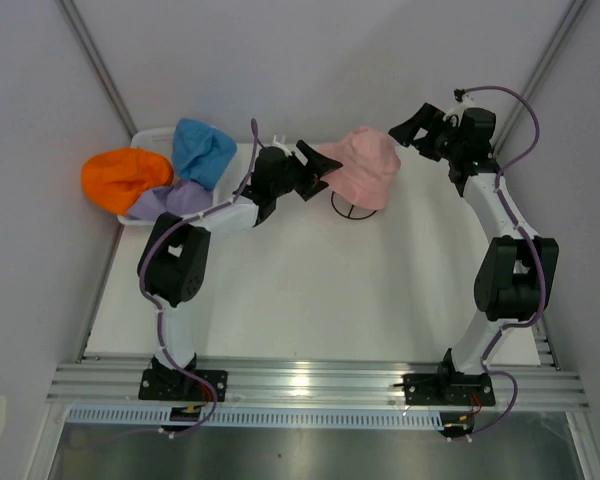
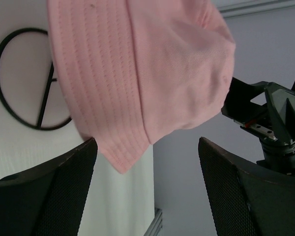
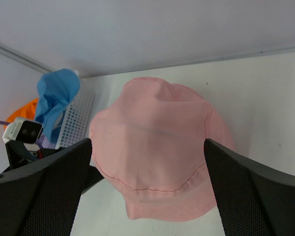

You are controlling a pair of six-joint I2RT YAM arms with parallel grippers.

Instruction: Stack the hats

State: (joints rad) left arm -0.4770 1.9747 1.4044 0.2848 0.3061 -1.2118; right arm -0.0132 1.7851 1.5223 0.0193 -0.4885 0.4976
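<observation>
The pink hat point(image 1: 363, 166) sits on the black wire stand point(image 1: 346, 209) at the back middle; it fills the left wrist view point(image 2: 147, 69) and the right wrist view point(image 3: 160, 147). The blue hat point(image 1: 202, 148), orange hat point(image 1: 124, 178) and lavender hat point(image 1: 172, 200) lie in the white basket point(image 1: 152, 134) at the back left. My left gripper point(image 1: 322, 166) is open just left of the pink hat's brim, holding nothing. My right gripper point(image 1: 412, 131) is open to the right of the pink hat, apart from it.
The stand's round wire base point(image 2: 24, 78) rests on the white table. Grey walls close in at the back and on both sides. The blue hat point(image 3: 56, 98) and the basket's mesh wall point(image 3: 76, 120) show beyond the pink hat in the right wrist view.
</observation>
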